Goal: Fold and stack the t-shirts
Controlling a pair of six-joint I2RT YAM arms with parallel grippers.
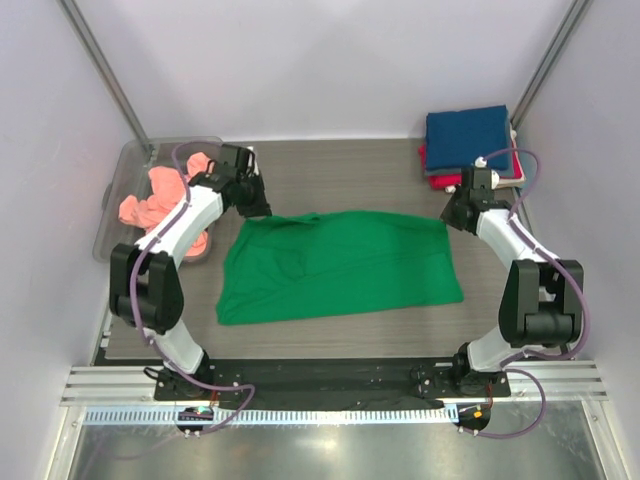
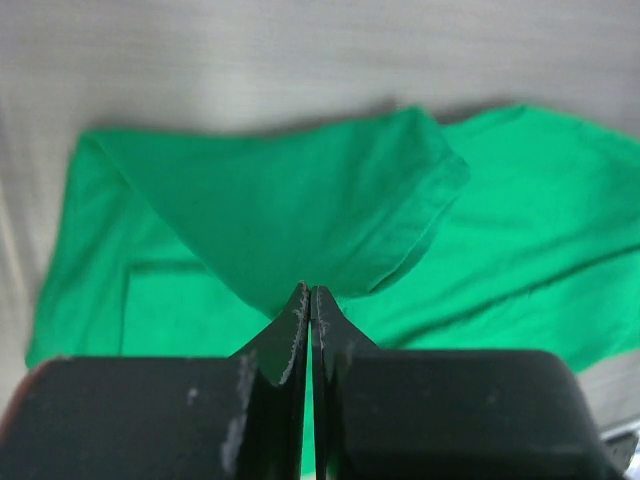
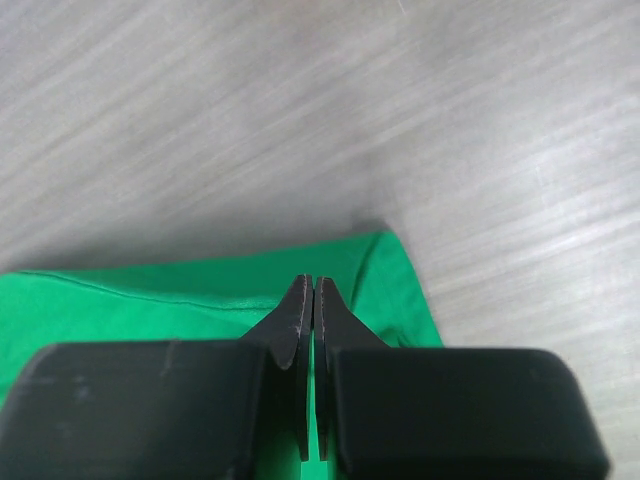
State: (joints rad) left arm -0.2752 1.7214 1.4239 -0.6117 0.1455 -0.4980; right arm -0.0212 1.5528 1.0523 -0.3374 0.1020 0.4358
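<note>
Top external view: the green t-shirt (image 1: 340,265) lay on the tabletop (image 1: 340,170), its long axis running left to right. Left wrist view: the left pincer (image 2: 310,292) was clamped on a lifted far corner. Right wrist view: the right pincer (image 3: 313,282) was closed on the other far corner.

We saw a robotics lab test cell, not a home or a shop. Plain white walls (image 1: 330,70) boxed in a small grey wood-grain bench (image 1: 340,170), with bare metal struts (image 1: 98,55) at the back corners. The left arm (image 1: 185,222) and right arm (image 1: 505,235) were bolted to a black base plate (image 1: 330,375) at the near edge, beside aluminium rails (image 1: 110,385) and a slotted cable duct (image 1: 330,414), with loose cables (image 1: 583,300) looping out. The only goods we saw were a green t-shirt (image 1: 340,265), a clear plastic bin (image 1: 125,165) with orange cloth in it and a stack of folded blue and red cloths.
</note>
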